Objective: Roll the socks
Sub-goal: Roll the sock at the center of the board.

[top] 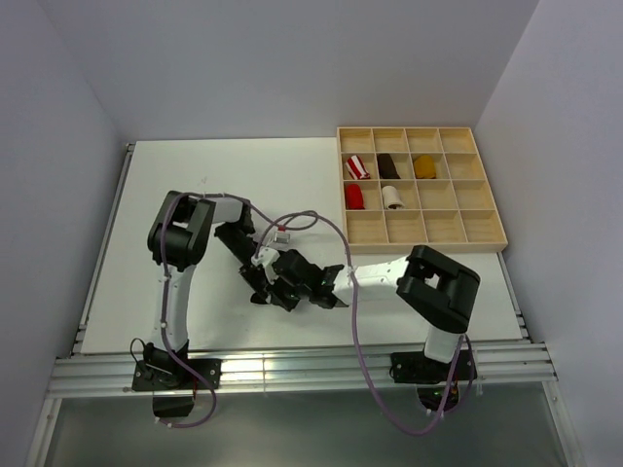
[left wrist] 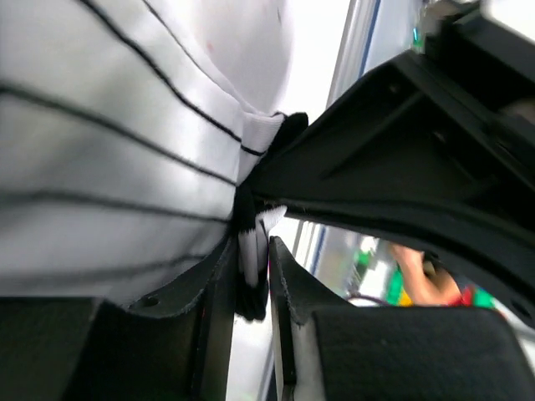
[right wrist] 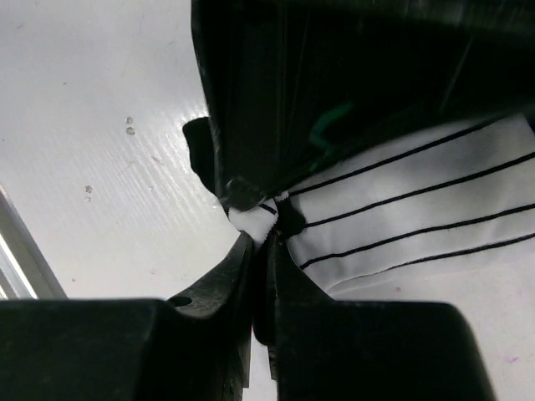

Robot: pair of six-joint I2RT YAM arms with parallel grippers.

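Looking down from above, I see my left hand (top: 265, 288) and right hand (top: 304, 282) meeting mid-counter (top: 195, 195), hiding most of what lies between them. The left wrist view shows the left hand pinching the striped sock (left wrist: 109, 125) at its black edge. The right wrist view shows the right hand pressed together on that same edge, low over the counter.

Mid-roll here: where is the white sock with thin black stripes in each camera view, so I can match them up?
Left wrist: the striped sock fills the upper left, its edge pinched in the left end effector.
Right wrist: centre right, edge pinched in the right end effector.
Top external: mostly hidden under the two end effectors meeting mid-way across the table.
Shared landmark: the sock's black-trimmed edge, where both end effectors meet.
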